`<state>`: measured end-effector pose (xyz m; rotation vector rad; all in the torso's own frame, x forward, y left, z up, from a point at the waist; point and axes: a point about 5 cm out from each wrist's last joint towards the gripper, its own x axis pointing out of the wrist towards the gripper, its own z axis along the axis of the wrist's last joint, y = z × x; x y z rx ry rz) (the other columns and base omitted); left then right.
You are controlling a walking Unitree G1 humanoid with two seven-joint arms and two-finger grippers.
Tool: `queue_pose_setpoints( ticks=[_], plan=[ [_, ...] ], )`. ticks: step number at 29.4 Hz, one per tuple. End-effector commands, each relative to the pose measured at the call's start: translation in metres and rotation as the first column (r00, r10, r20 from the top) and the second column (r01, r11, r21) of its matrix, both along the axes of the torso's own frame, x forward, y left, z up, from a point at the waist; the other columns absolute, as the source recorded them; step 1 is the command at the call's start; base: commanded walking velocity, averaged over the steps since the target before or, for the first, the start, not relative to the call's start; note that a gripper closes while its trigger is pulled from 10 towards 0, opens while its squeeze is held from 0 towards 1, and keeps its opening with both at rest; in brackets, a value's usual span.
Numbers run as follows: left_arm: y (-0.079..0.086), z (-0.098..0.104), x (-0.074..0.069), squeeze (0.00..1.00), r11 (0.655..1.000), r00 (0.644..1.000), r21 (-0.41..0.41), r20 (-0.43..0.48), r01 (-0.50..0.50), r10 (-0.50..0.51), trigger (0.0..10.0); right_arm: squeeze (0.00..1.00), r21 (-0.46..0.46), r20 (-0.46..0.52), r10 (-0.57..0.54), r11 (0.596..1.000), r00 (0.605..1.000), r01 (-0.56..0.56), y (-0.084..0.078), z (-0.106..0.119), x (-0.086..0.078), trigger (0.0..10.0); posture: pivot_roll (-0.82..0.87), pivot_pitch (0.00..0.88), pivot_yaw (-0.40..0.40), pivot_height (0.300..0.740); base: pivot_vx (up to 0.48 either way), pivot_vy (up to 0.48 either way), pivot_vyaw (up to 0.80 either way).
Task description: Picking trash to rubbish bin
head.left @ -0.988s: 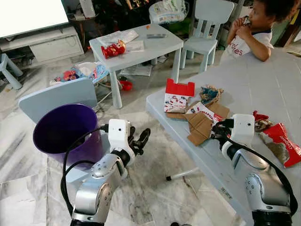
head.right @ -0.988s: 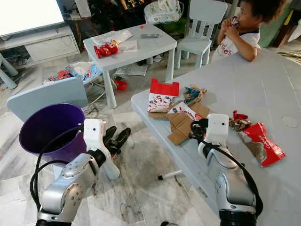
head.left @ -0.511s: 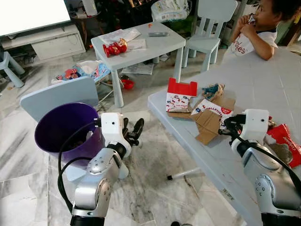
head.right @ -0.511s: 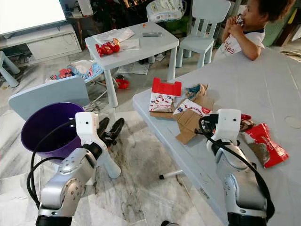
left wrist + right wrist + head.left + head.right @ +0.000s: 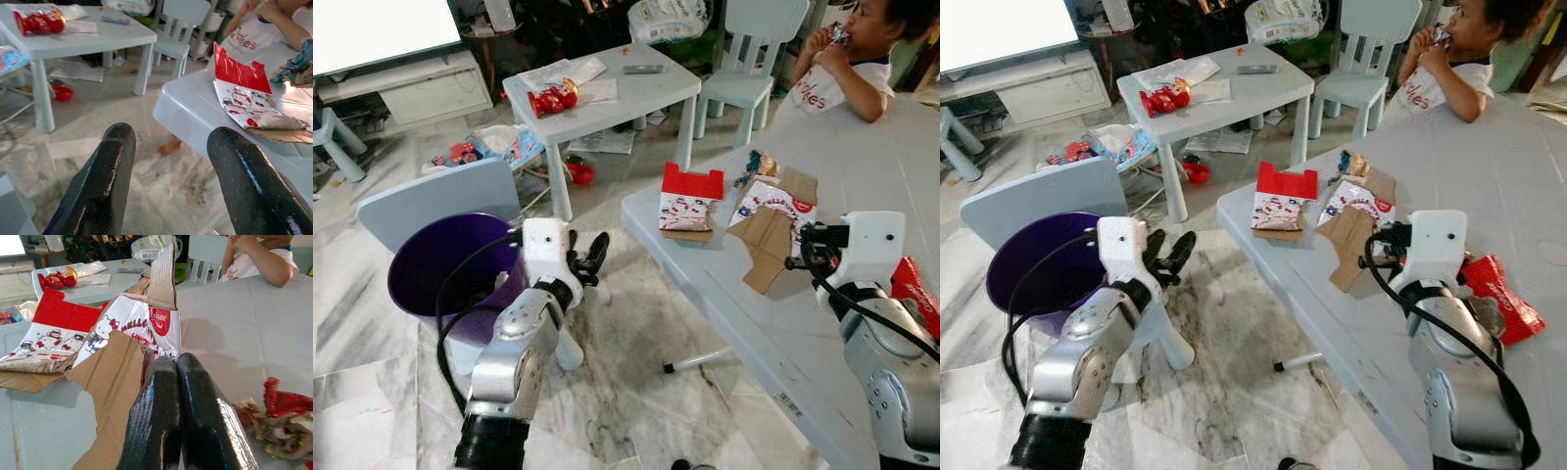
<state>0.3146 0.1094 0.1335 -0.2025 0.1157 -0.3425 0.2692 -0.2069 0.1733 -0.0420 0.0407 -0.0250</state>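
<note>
Cardboard carton (image 5: 122,367) sits pinched in the clenched right claw (image 5: 178,367) (left claw (image 5: 166,147) gapes).

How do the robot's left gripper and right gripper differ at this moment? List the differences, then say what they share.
1. The left gripper has its fingers spread apart and holds nothing; the right gripper has its fingers pressed together on the torn cardboard packaging.
2. The left gripper hangs over the floor beside the purple bin; the right gripper is over the grey table.
Both have two long black fingers.

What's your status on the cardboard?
Right claw shut on torn cardboard box, lifted off table. Left claw open beside purple bin.
</note>
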Motion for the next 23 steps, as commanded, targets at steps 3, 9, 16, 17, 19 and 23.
queue_pose_setpoints(
  ticks=[3,9,16,17,19,23],
  plan=[
    [-0.005,-0.005,0.009,0.0,0.997,0.998,0.054,0.005,0.061,-0.062,10.0,0.0,-0.043,0.052,-0.025,0.999,0.998,0.027,-0.006,0.014,-0.011,0.0,-0.1,0.119,0.019,0.74,0.0,0.0,0.0],
    [-0.019,-0.007,0.016,0.0,0.985,0.989,0.085,0.013,0.148,-0.149,10.0,0.0,-0.074,0.059,-0.056,0.995,0.997,0.06,-0.012,0.02,-0.025,0.0,-0.15,0.131,0.034,0.74,0.0,0.0,0.0],
    [-0.042,-0.007,0.026,0.0,0.962,0.968,0.128,0.045,0.24,-0.248,10.0,0.0,-0.112,0.039,-0.104,0.988,0.994,0.107,-0.024,0.022,-0.042,0.0,-0.18,0.14,0.04,0.74,0.0,0.0,0.0],
    [-0.044,-0.007,0.027,0.0,0.959,0.965,0.138,0.05,0.248,-0.257,10.0,0.0,-0.114,0.043,-0.107,0.987,0.993,0.111,-0.025,0.023,-0.043,0.0,-0.19,0.143,0.039,0.74,0.0,0.0,0.0],
    [-0.049,-0.007,0.029,0.0,0.955,0.962,0.149,0.059,0.257,-0.268,10.0,0.0,-0.118,0.051,-0.108,0.987,0.993,0.113,-0.025,0.025,-0.044,0.0,-0.2,0.144,0.038,0.74,0.0,0.0,0.0],
    [-0.056,-0.004,0.036,0.0,0.948,0.954,0.181,0.097,0.263,-0.283,10.0,0.0,-0.126,0.069,-0.106,0.986,0.992,0.114,-0.023,0.031,-0.046,0.0,-0.21,0.148,0.039,0.74,0.0,0.0,0.0]
  ],
)
